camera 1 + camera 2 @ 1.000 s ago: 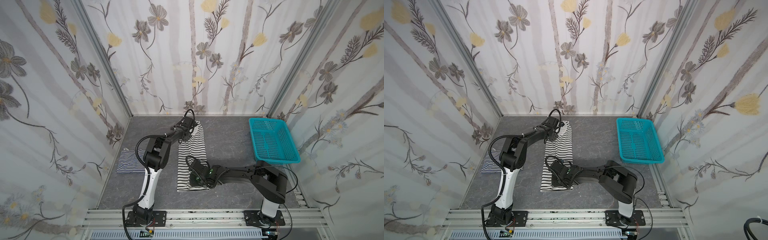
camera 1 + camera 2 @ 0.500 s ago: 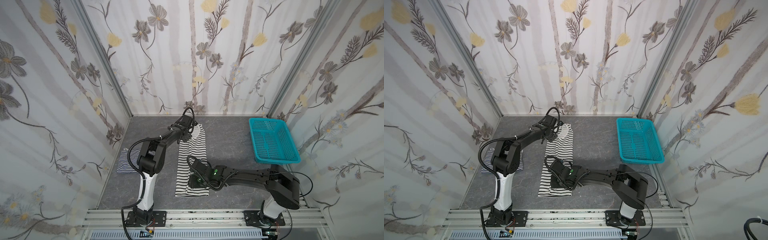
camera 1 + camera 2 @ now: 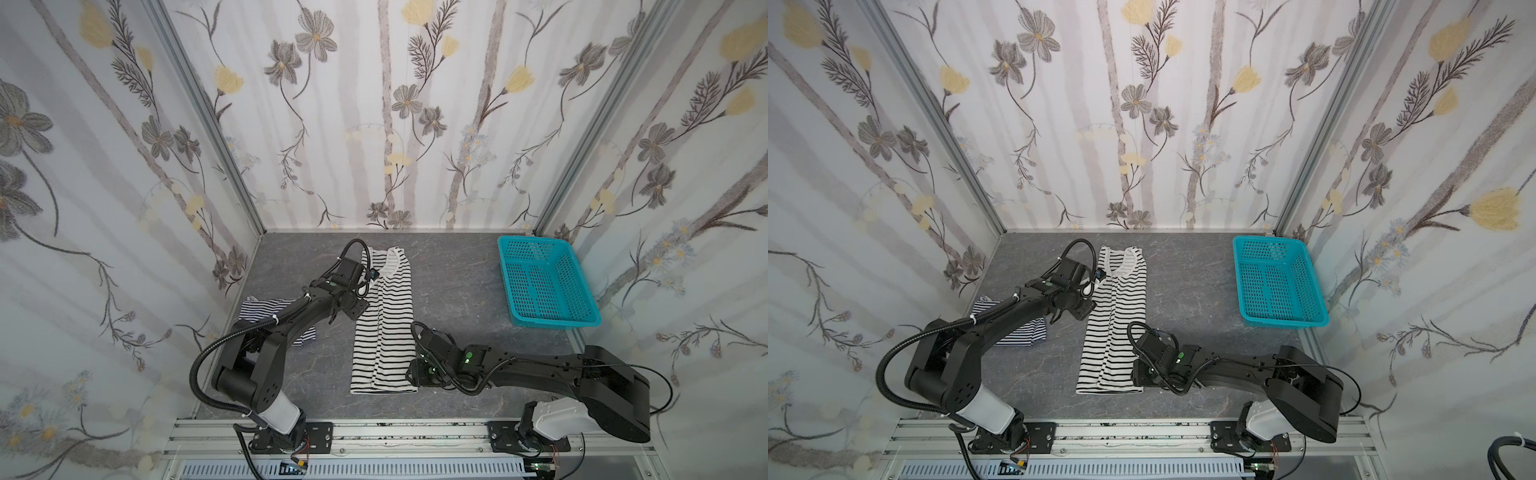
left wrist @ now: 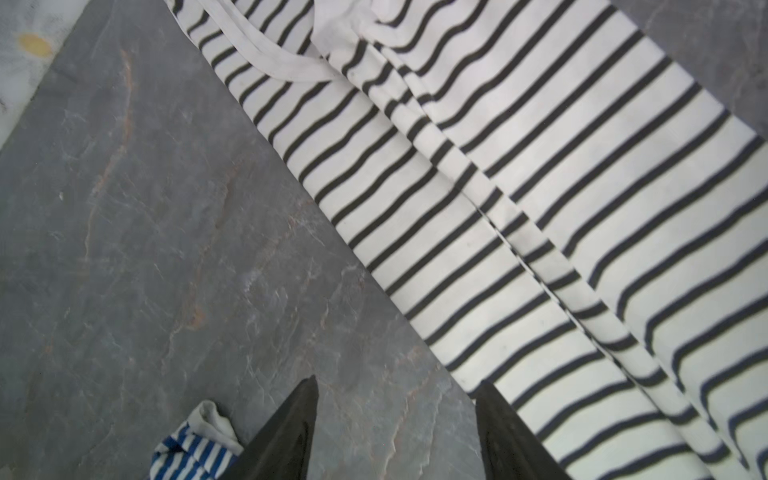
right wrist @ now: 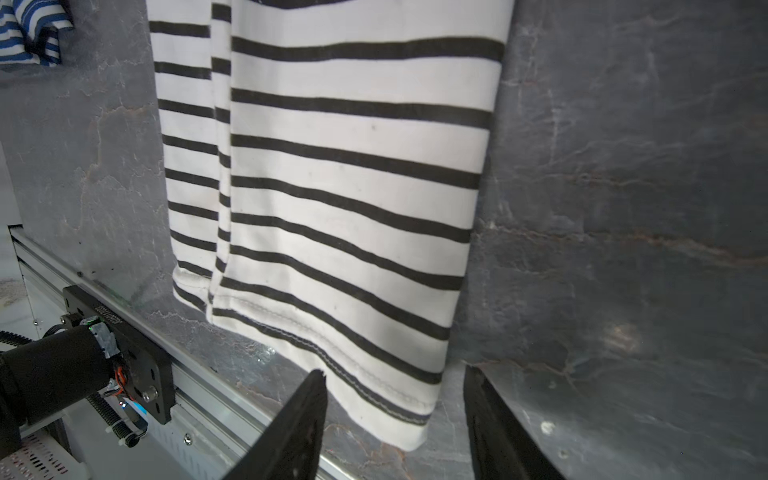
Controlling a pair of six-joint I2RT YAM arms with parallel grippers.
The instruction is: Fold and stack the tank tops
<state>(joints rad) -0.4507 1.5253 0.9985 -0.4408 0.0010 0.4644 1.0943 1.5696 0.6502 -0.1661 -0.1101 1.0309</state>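
Now: black-striped top (image 3: 384,324) is lying flat mid-table (image 3: 457,291), folded lengthwise into a narrow strip, neck toward the back wall. Navy top (image 3: 266,309) is lying well to its left, partly hidden under my left arm. I am hovering my left gripper (image 4: 395,415) at the strip's left edge, fingers apart, gripping nothing. I am hovering my right gripper (image 5: 395,415) at the hem's right corner, fingers apart, with the corner lying loose in the gap. Basket (image 3: 555,322) is standing far right, well apart.
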